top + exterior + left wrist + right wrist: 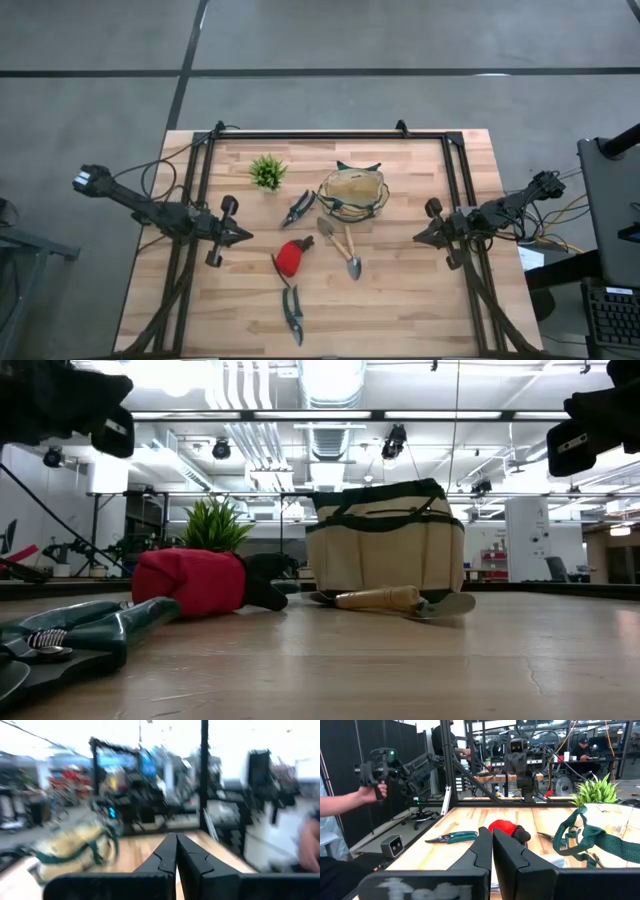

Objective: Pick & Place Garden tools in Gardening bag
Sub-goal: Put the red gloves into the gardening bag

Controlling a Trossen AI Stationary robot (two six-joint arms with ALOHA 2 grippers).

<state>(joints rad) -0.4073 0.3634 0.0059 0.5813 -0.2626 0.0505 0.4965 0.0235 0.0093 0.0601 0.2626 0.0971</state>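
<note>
Garden tools [296,258] lie on the desk [400,300] just beside the gardening bag [353,192], toward the left claw [240,236]. We judge that claw nearer the red-headed piece, whose long axis seemingly points at the bag. Left and right claw [420,236] are pinched closed, holding nothing.

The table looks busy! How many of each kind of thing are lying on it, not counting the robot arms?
Pruning shears: 2
Red-headed piece: 1
Wooden-handled trowel: 2
Gardening bag: 1
Small green plant: 1
Total: 7
</note>
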